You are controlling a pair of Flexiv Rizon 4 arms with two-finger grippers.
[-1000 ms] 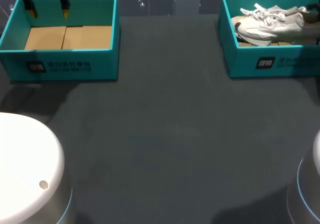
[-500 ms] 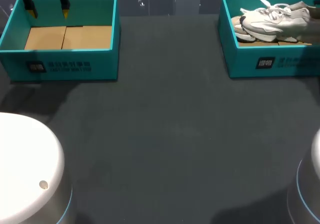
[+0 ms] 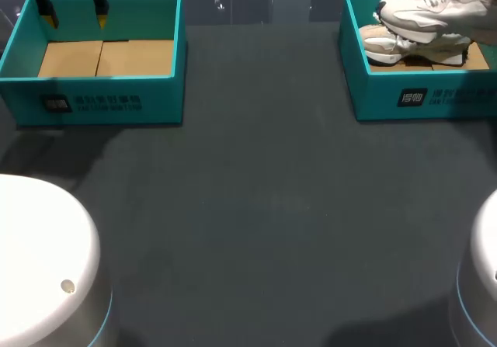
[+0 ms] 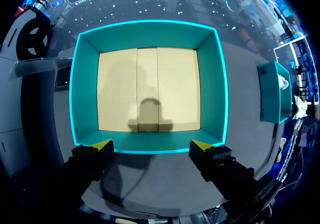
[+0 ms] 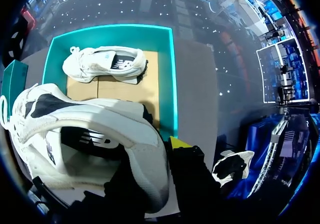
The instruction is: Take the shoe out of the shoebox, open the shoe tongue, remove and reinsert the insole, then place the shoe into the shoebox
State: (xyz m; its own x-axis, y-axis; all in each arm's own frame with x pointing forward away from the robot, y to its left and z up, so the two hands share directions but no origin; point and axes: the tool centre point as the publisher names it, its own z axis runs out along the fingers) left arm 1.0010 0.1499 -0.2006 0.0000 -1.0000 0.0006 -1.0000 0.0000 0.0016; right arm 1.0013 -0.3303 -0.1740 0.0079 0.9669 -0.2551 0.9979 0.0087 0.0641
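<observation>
A white shoe (image 3: 431, 9) hangs above the right teal shoebox (image 3: 419, 97), at its far side. In the right wrist view my right gripper (image 5: 160, 149) is shut on the heel collar of this shoe (image 5: 85, 129); one yellow fingertip (image 5: 177, 143) shows outside the heel, and the other is hidden inside the shoe. A second white shoe (image 3: 411, 48) stands upright on the cardboard floor of that box (image 5: 167, 73). My left gripper (image 3: 75, 17) stands open over the far edge of the left teal box (image 3: 101, 98), with nothing between its fingers.
The left box (image 4: 150, 33) holds only its bare cardboard floor, below my left gripper (image 4: 151, 145). Dark table surface (image 3: 256, 207) stretches between the two boxes. The white arm bases sit at the near left (image 3: 39, 261) and near right corners.
The right gripper has lifted the white shoe up out of the right box, uncovering the second shoe beneath. The left arm has not moved.
</observation>
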